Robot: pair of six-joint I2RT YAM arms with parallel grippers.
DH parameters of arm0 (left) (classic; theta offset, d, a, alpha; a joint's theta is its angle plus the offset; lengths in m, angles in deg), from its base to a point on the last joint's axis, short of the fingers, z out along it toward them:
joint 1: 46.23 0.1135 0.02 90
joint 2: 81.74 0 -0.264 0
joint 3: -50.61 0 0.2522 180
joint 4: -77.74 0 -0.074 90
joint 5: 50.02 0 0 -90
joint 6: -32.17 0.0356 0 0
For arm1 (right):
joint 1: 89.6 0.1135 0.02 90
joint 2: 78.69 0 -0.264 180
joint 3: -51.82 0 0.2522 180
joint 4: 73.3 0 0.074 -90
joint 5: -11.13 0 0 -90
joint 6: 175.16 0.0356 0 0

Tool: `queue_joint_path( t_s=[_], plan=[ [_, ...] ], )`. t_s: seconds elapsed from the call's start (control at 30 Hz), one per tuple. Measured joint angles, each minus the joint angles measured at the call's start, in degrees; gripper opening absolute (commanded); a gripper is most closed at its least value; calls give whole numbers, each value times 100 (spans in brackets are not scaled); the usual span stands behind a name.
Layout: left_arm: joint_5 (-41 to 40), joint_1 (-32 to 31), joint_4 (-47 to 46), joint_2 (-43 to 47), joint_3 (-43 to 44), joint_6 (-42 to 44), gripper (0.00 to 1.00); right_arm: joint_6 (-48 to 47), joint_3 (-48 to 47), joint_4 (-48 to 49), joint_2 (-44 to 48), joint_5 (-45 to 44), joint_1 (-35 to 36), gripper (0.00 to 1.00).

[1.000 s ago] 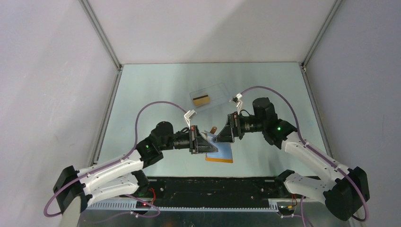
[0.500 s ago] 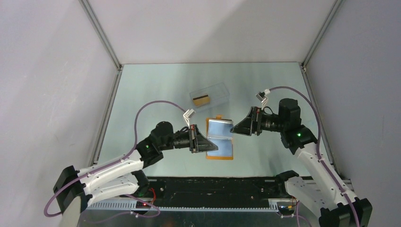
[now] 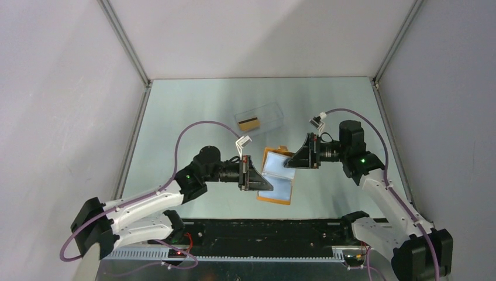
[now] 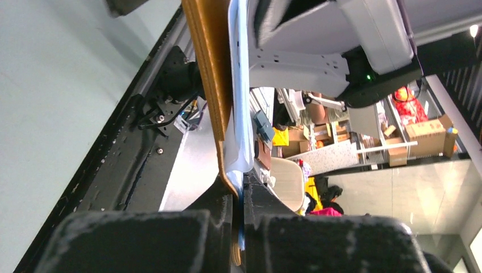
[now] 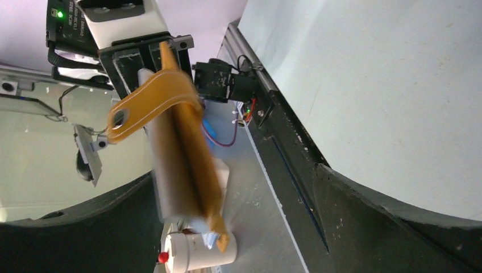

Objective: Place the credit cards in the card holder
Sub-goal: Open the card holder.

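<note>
The left tool (image 3: 264, 184) pinches the flat tan holder (image 3: 279, 182), spread open on smooth blue-grey pockets; the right tool (image 3: 291, 161) gapes wide beside its far edge.

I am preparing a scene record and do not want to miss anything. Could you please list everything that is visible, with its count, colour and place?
orange-tan folding card holder: one, orange outside and blue-grey inside, open, at the near middle of the table, between the two grippers.
clear plastic rectangular box: one, transparent, on the table beyond the card holder.
golden-orange credit card with a dark stripe: one visible, inside the clear box.
table: one, pale green top.
purple cables: two, one along each arm.
left gripper: one, black, shut on the card holder's edge.
right gripper: one, black, open, at the card holder's far right corner.
</note>
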Motion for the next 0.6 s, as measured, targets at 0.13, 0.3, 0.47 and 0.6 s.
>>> queue_joint_path(
  t_s=[0.13, 0.3, 0.47, 0.6],
  plan=[
    [205, 0, -74, 0, 94, 63, 0, 131, 9, 378, -227, 247, 155, 88],
    [313, -2, -79, 0, 96, 101, 0, 426, 24, 988, -315, 575, 387, 48],
    [286, 0, -68, 0, 96, 116, 35, 638, 37, 1377, -328, 837, 476, 0],
    [168, 33, -57, 20, 50, 210, 78, 577, 39, 1071, -398, 776, 400, 0]
  ],
)
